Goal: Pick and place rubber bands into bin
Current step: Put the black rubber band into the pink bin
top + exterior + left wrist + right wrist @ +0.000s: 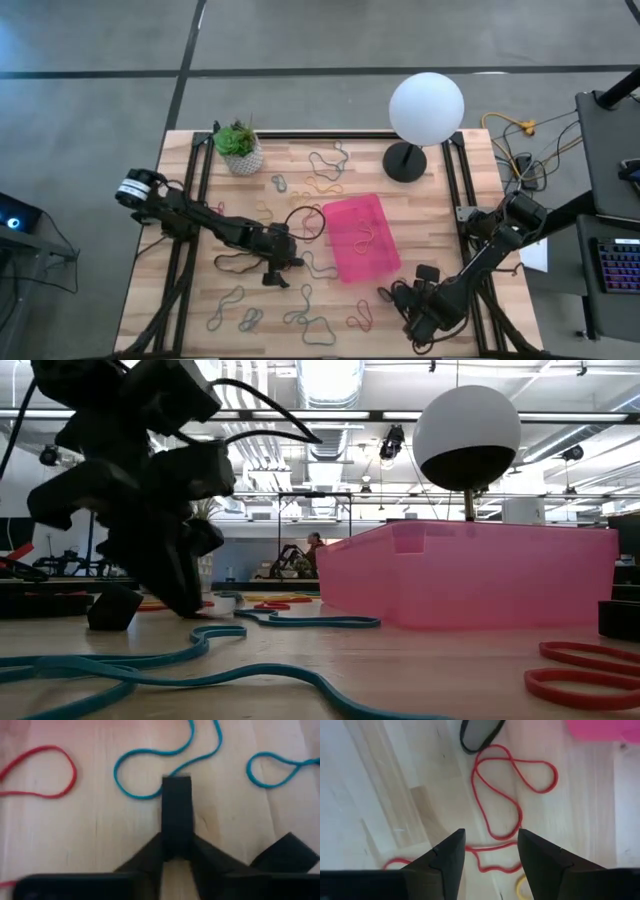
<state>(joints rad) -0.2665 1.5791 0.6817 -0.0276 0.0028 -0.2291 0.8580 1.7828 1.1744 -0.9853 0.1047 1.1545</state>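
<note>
The left tool [279,270], pressed together on the bench [420,215], works a teal band [150,760] left of the pink bin [360,238] (one band inside). Next: move off, leave the teal band lying. The right tool [490,851], spread, hovers over a red band [510,795].

Pink bin [361,238] mid-surface w/ one tan band inside; rubber bands [312,322] scattered flat all around: red, teal, tan.

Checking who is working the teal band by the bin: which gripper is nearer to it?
Left. The left gripper is down at the teal band beside the bin; the right gripper sits past the bin's other corner.
</note>
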